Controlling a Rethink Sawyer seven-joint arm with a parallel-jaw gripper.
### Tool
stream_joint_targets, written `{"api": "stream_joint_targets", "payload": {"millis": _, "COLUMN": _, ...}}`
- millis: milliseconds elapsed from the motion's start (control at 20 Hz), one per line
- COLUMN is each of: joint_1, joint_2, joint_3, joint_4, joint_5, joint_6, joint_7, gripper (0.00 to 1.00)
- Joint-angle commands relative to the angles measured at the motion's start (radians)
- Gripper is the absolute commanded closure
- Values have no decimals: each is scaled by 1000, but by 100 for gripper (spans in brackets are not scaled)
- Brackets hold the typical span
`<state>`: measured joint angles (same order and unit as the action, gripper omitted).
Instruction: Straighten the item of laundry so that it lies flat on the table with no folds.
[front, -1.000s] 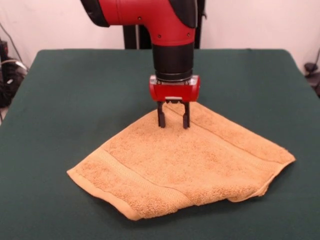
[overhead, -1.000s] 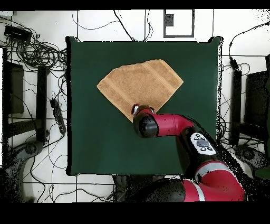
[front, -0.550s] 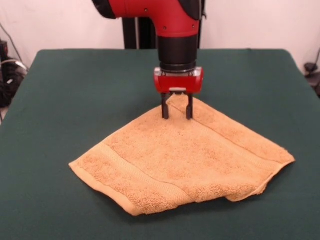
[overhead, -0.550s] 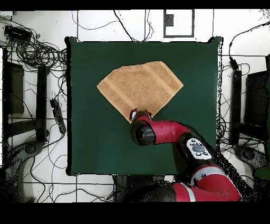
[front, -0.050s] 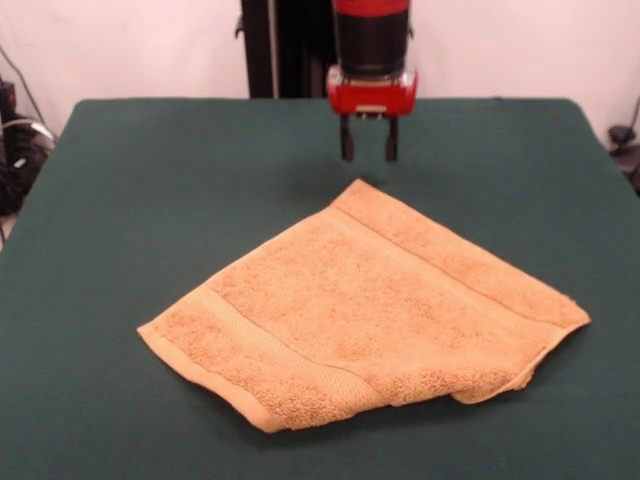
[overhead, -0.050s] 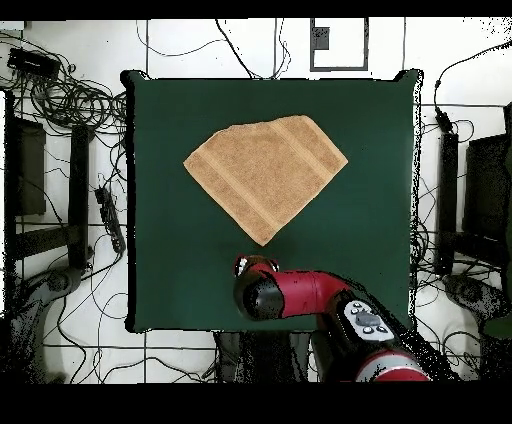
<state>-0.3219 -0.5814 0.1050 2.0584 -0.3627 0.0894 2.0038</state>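
The item of laundry (front, -0.050s: 380, 305) is an orange-tan terry towel lying on the dark green table (front, -0.050s: 150, 180). Its near right part is folded under, leaving a doubled, rounded edge at the front. A woven band runs along its left side and another along its far right side. In the overhead view the towel (overhead, -0.050s: 265, 168) shows as a five-sided shape with one corner pointing toward the arm. My gripper (front, -0.050s: 368, 150) hangs above the table behind the towel's far corner, clear of the cloth, open and holding nothing. From above the arm's head (overhead, -0.050s: 262, 292) covers the gripper.
Bare green table surrounds the towel on all sides. Cables and dark equipment (overhead, -0.050s: 60, 100) lie on the floor beside the table's left and right edges (overhead, -0.050s: 450, 190).
My gripper moved off the towel's far corner, rose and drew back toward the robot's base. The towel's far corner now lies flat on the table.
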Motion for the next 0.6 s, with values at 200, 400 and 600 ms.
{"api": "stream_joint_targets", "payload": {"millis": 200, "joint_1": 39, "joint_2": -141, "joint_3": 13, "joint_4": 163, "joint_5": 88, "joint_6": 177, "joint_7": 144, "gripper": 0}}
{"api": "stream_joint_targets", "payload": {"millis": 400, "joint_1": 114, "joint_2": -87, "joint_3": -45, "joint_4": 31, "joint_5": 96, "joint_6": 141, "joint_7": 168, "gripper": 0}}
{"api": "stream_joint_targets", "payload": {"millis": 600, "joint_1": 144, "joint_2": -18, "joint_3": -53, "joint_4": -97, "joint_5": 126, "joint_6": 101, "joint_7": 170, "gripper": 0}}
